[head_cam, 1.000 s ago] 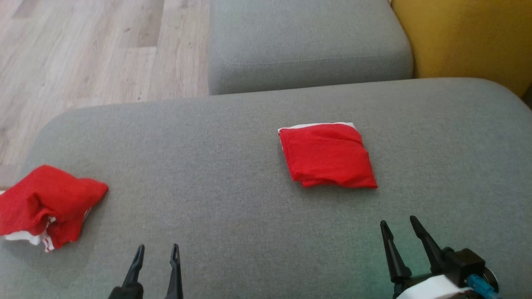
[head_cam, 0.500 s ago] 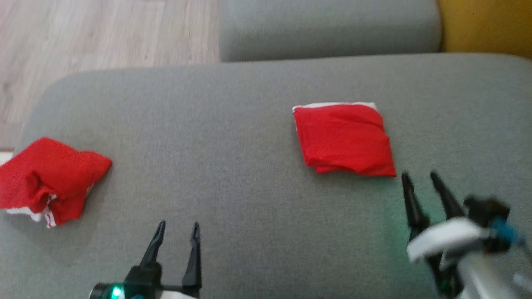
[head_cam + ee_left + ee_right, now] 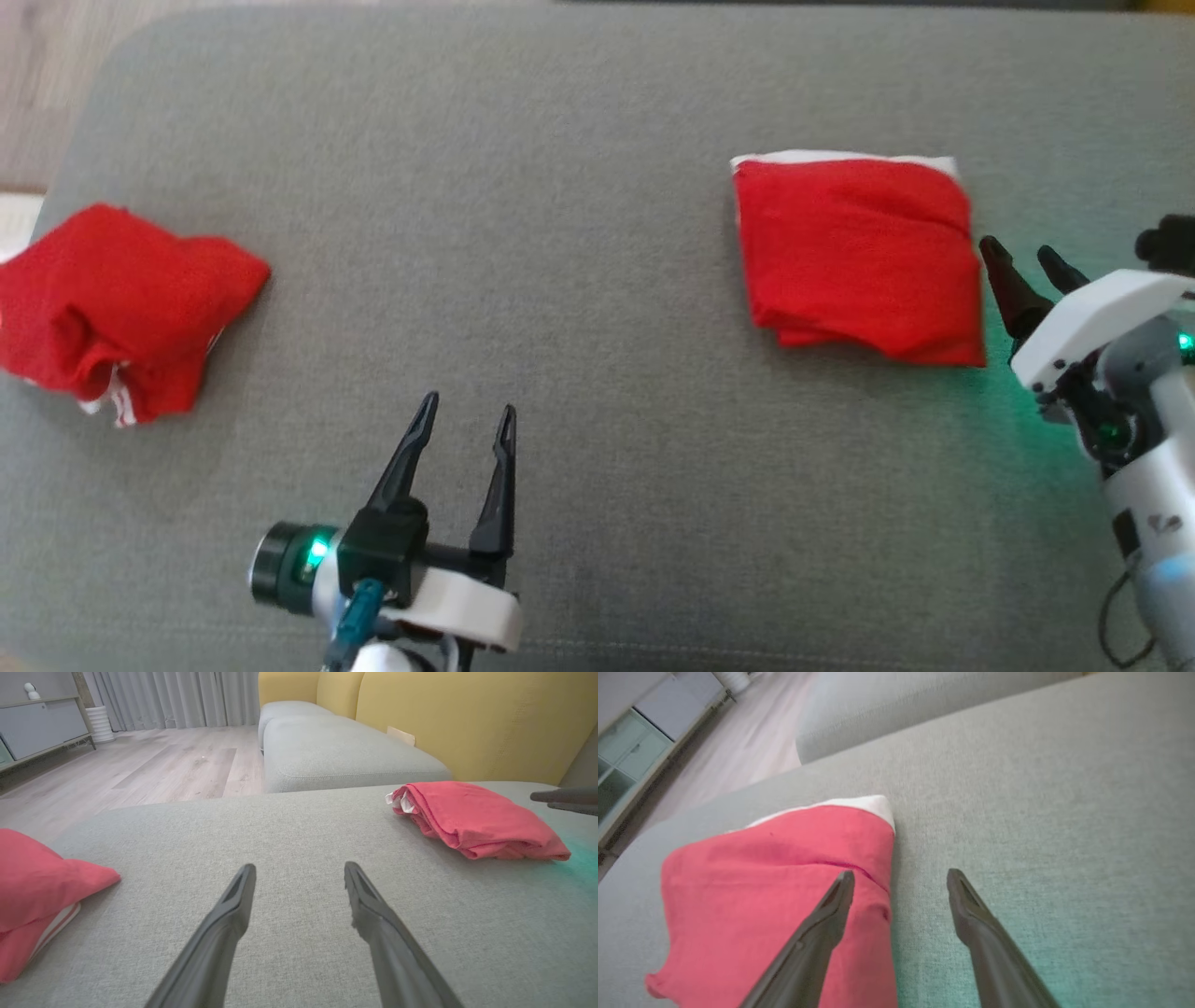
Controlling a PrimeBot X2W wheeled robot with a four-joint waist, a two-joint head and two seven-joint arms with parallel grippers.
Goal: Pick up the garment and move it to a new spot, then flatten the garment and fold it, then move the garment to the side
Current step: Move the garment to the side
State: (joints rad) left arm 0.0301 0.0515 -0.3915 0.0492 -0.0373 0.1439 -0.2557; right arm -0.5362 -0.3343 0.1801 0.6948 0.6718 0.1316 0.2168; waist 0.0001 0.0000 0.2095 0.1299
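A folded red garment (image 3: 854, 257) with a white edge at its back lies on the right part of the grey cushion (image 3: 560, 233). A second red garment (image 3: 121, 308), crumpled, sits at the cushion's left edge. My right gripper (image 3: 1015, 249) is open just beside the folded garment's right edge. In the right wrist view the right gripper (image 3: 901, 874) has its left finger over the garment (image 3: 775, 896) and its right finger over bare cushion. My left gripper (image 3: 469, 406) is open over the cushion's front middle, apart from both garments (image 3: 476, 816) (image 3: 37, 891).
Beyond the cushion stand another grey cushion (image 3: 336, 751) and a yellow sofa back (image 3: 467, 718). Wooden floor (image 3: 163, 765) lies to the far left, with a cabinet (image 3: 37, 723) and curtains behind it. The cushion's rounded left edge (image 3: 65, 168) drops to the floor.
The head camera has tilted down, shifting the whole picture. Both grippers have reached forward; the right one has come up beside the folded garment's right edge. Both stay open.
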